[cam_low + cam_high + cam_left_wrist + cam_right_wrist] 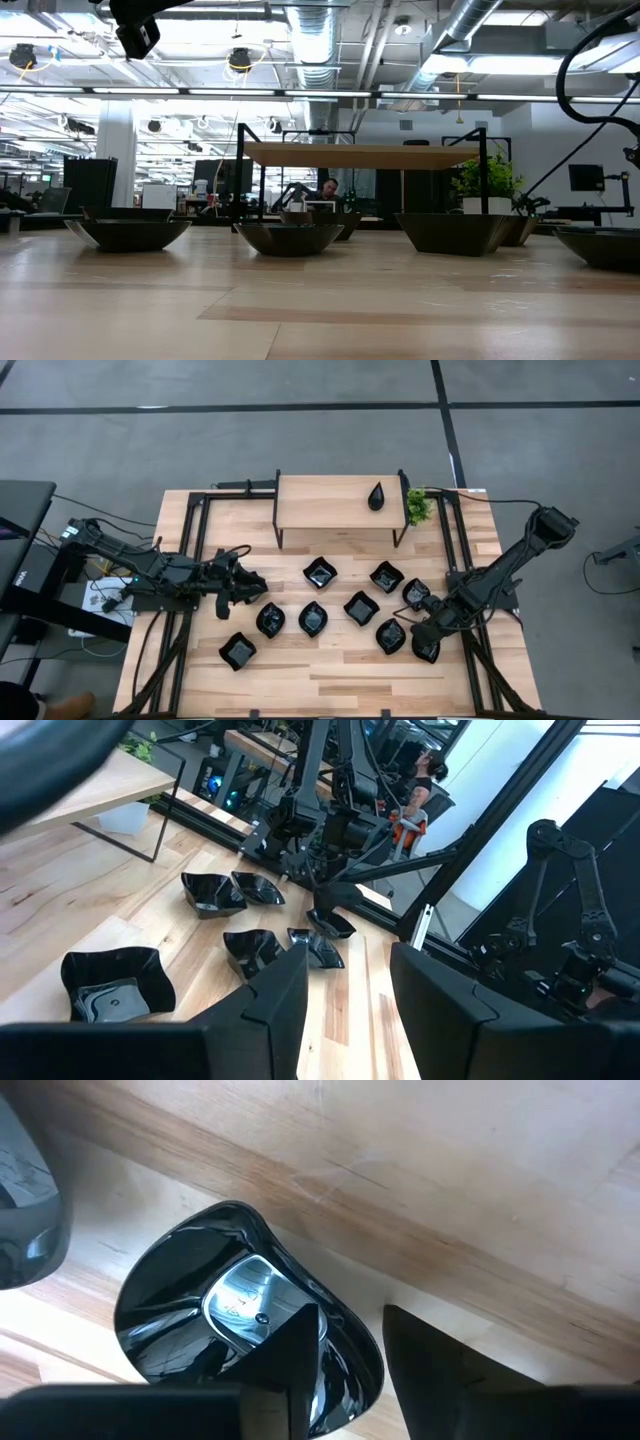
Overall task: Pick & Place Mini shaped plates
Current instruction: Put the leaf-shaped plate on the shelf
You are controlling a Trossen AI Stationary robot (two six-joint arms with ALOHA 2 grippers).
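Observation:
Several glossy black mini shaped plates lie spread over the middle of the wooden table. One teardrop plate rests on the raised wooden shelf. My right gripper is low over the teardrop plate nearest the right front. It is open, one finger inside that dish and the other outside, straddling its rim. My left gripper hovers at the left of the group, open and holding nothing. It faces several plates and the right arm beyond them.
A small green plant stands by the shelf's right leg. Black metal frames run along both sides of the table. Seen level across the table, the plates form a row in front of the shelf. A person sits beyond the table.

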